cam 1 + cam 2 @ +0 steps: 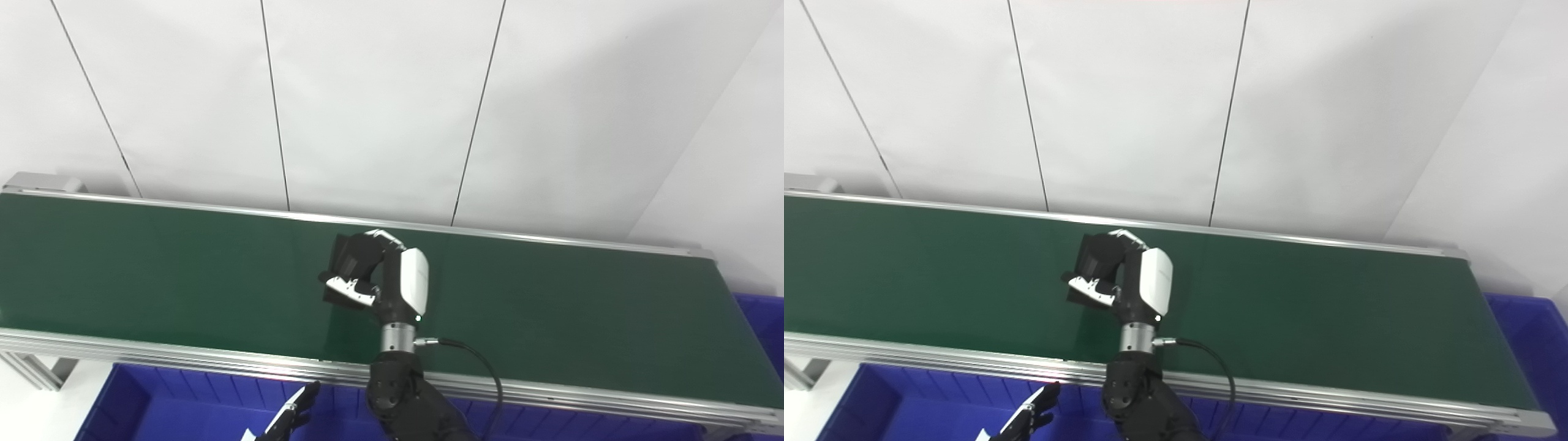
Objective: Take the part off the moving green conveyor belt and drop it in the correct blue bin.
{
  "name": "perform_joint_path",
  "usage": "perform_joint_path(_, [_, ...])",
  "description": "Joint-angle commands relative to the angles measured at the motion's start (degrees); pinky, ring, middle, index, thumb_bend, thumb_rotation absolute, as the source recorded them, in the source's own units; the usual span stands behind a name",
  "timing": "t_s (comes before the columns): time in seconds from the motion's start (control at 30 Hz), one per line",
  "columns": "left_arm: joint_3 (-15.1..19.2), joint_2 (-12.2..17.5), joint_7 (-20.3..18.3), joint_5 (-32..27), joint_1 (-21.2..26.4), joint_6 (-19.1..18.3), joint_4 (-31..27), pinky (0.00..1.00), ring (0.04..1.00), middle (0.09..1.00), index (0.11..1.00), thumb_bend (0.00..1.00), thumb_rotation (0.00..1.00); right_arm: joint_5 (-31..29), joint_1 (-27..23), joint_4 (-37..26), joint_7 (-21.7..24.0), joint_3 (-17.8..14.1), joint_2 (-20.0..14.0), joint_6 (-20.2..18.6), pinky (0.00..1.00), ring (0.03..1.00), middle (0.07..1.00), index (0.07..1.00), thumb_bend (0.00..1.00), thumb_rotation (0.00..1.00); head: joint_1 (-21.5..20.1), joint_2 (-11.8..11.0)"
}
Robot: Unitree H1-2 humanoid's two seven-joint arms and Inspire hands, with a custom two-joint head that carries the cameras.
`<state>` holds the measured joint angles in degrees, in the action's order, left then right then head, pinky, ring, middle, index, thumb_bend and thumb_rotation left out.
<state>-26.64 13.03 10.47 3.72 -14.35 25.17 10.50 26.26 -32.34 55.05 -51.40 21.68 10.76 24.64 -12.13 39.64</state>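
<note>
A long conveyor belt (pixel 153 269) of matte dark green, framed by ribbed aluminium rails (pixel 184 355), runs across the scene from the left edge to the right, backed by a wall of smooth white panels (pixel 380 104) split by thin dark seams. Below the near rail at lower left lies a glossy blue plastic bin (pixel 177 398) with ribbed inner walls. Over that bin, at the bottom edge, only part of the left hand's white shell and its dark fingers show, the fingers extended and apart from one another, with nothing visibly between them; the rest of the hand is out of frame. Just to its right the black, jointed right arm (pixel 404 398) rises across the near rail, ending in a metal wrist collar with a thin black cable (pixel 484 367) looping off it. Above the middle of the belt, the right hand (pixel 373 275), white-shelled on its back with dark fingers, is curled tightly around a dark, boxy part (pixel 346 260) whose outline blends with the fingers, so its exact shape cannot be told; whether the part is touching the belt cannot be told either. At the far right, past the belt's end, a corner of a second blue bin (pixel 762 324) shows.
</note>
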Motion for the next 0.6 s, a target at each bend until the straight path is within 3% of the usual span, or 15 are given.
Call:
perform_joint_path(0.0, [0.1,0.3,-0.2,0.2,-0.1,1.8,-2.2,0.88,0.928,0.939,0.913,0.67,0.93,1.5,2.1,-7.8,1.4,-0.6,-0.5,0.6,0.53,0.574,0.5,0.473,0.52,0.0,0.0,0.7])
perform_joint_path(0.1, [0.5,0.2,-1.1,-0.5,-0.4,1.8,-2.7,0.88,0.925,0.938,0.912,0.67,0.92,1.3,8.1,-18.1,5.8,-1.5,-1.8,-1.6,0.53,0.573,0.509,0.466,0.52,0.0,0.0,1.3])
perform_joint_path(0.23, [0.5,0.0,-1.2,-0.4,-0.5,1.8,-3.0,0.87,0.923,0.937,0.904,0.66,0.9,1.5,14.2,-26.4,9.9,-2.8,-2.7,-2.8,0.57,0.595,0.511,0.464,0.52,0.0,-0.1,2.1])
perform_joint_path(0.4, [0.8,-0.1,-1.9,-0.6,-0.7,1.8,-3.5,0.87,0.922,0.938,0.903,0.66,0.9,2.9,20.6,-34.0,12.4,-4.5,-2.9,-4.6,0.55,0.571,0.51,0.467,0.52,0.0,-0.5,2.7])
perform_joint_path(0.5, [1.0,-0.2,-2.2,-0.6,-0.8,1.8,-3.8,0.87,0.921,0.938,0.901,0.67,0.89,2.5,24.5,-38.0,14.8,-5.3,-3.3,-4.5,0.48,0.533,0.494,0.481,0.52,0.0,-0.8,3.7])
perform_joint_path(0.57, [1.0,-0.2,-2.2,-0.4,-0.6,1.8,-4.1,0.87,0.921,0.938,0.9,0.66,0.9,3.5,27.0,-40.4,15.5,-5.7,-3.8,-3.9,0.49,0.529,0.488,0.485,0.52,0.0,-1.1,4.3])
